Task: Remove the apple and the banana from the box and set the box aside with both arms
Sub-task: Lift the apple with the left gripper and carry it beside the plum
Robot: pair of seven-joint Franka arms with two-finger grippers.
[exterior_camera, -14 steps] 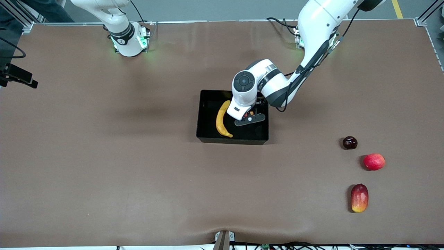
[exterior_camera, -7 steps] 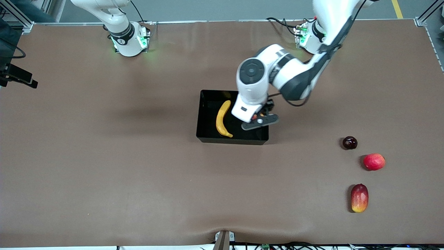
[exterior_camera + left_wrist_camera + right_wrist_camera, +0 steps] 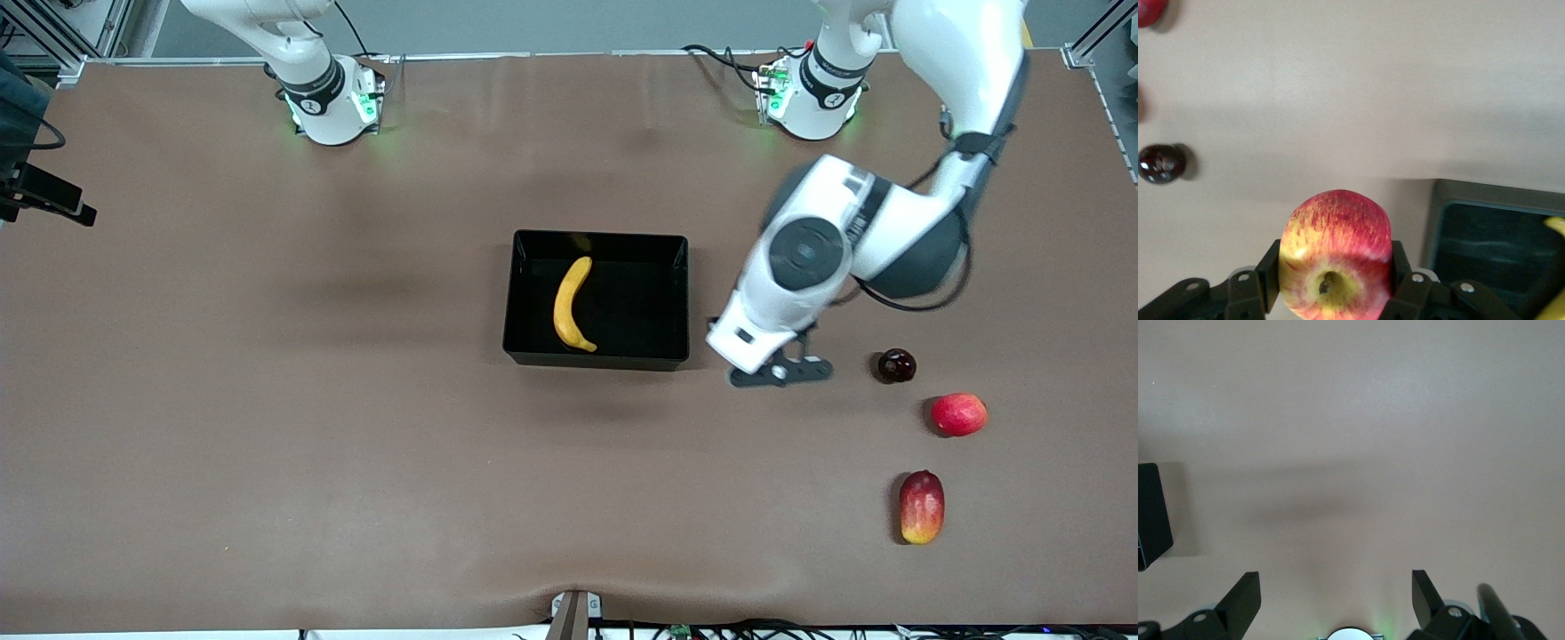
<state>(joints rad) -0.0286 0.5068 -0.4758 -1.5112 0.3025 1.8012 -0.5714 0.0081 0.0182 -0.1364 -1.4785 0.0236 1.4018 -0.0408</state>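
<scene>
My left gripper [image 3: 781, 373] hangs over the bare table between the box and a dark plum, shut on a red apple [image 3: 1336, 257] with yellow patches. The apple shows stem end up between the black fingers [image 3: 1400, 270] in the left wrist view; the hand hides it in the front view. The black open box [image 3: 596, 363] stands mid-table, and the yellow banana [image 3: 569, 304] lies inside it toward the right arm's end. The box's corner [image 3: 1439, 220] and the banana's tip [image 3: 1557, 227] also show beside the left hand. My right gripper [image 3: 1336, 600] stands open over bare table, holding nothing.
Toward the left arm's end lie a dark plum [image 3: 896, 365], a round red fruit [image 3: 958, 414] and, nearest the front camera, a red-and-yellow mango [image 3: 921, 507]. A corner of the box [image 3: 1151, 513] shows in the right wrist view. The right arm waits by its base [image 3: 329, 98].
My left arm has come away from over the box and swung toward its own end of the table, apple still in its grip. The banana and box stay put.
</scene>
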